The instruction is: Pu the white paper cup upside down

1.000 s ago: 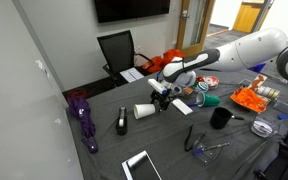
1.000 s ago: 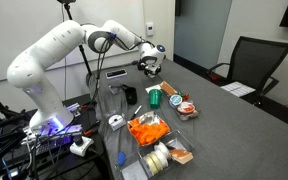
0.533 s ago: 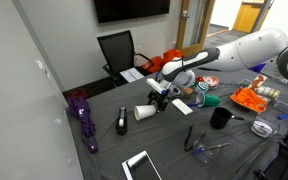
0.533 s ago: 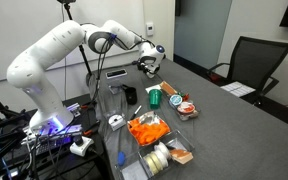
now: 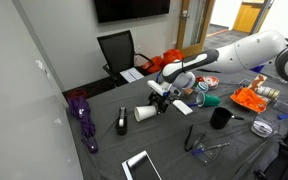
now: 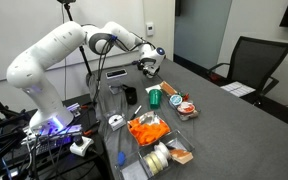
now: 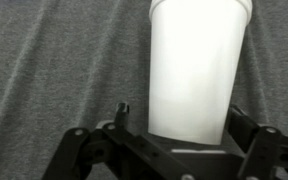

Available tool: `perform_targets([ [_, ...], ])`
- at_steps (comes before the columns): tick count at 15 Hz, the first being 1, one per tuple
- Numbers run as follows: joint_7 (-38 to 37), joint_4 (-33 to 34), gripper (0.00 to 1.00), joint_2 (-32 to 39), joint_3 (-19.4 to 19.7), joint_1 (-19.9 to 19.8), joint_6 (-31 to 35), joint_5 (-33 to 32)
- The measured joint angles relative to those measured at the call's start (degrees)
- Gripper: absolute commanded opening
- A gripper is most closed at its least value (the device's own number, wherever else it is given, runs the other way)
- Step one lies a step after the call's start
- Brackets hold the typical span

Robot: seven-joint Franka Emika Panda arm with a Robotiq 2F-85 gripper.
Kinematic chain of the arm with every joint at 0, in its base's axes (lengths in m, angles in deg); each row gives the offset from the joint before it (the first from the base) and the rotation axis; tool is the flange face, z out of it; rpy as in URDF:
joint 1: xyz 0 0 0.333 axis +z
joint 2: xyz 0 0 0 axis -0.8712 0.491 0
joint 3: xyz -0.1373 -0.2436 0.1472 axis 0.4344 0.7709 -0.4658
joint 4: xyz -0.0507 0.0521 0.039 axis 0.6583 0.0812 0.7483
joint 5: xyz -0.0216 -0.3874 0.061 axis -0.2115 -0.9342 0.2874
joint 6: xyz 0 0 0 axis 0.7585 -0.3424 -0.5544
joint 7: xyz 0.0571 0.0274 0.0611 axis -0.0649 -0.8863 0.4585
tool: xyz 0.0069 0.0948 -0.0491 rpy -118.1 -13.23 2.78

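Observation:
The white paper cup [image 5: 144, 112] lies on its side on the grey table [image 5: 174, 140]. In the wrist view the cup [image 7: 196, 70] fills the middle, its narrow end between my jaws and its wide end pointing away. My gripper [image 5: 161, 99] is low over the table at the cup's base end. Its fingers [image 7: 122, 112] stand on either side of the cup, with a small gap showing on the left, so the gripper [image 7: 184, 125] is open around the cup. In an exterior view my gripper [image 6: 150, 66] hides the cup.
A black mug [image 5: 220, 118], a flat white card [image 5: 182, 106], a black object [image 5: 121, 121], a purple umbrella [image 5: 82, 116], a tablet [image 5: 141, 166] and an orange bag [image 5: 250, 98] lie around. A black chair [image 5: 117, 50] stands behind the table.

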Motion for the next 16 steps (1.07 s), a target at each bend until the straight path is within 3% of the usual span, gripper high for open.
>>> perform_targets([
  [4, 1.0, 0.0, 0.42, 0.4, 0.0, -0.2, 0.0, 1.1],
  [16, -0.9, 0.2, 0.42, -1.0, 1.2, 0.0, -0.3, 1.4],
])
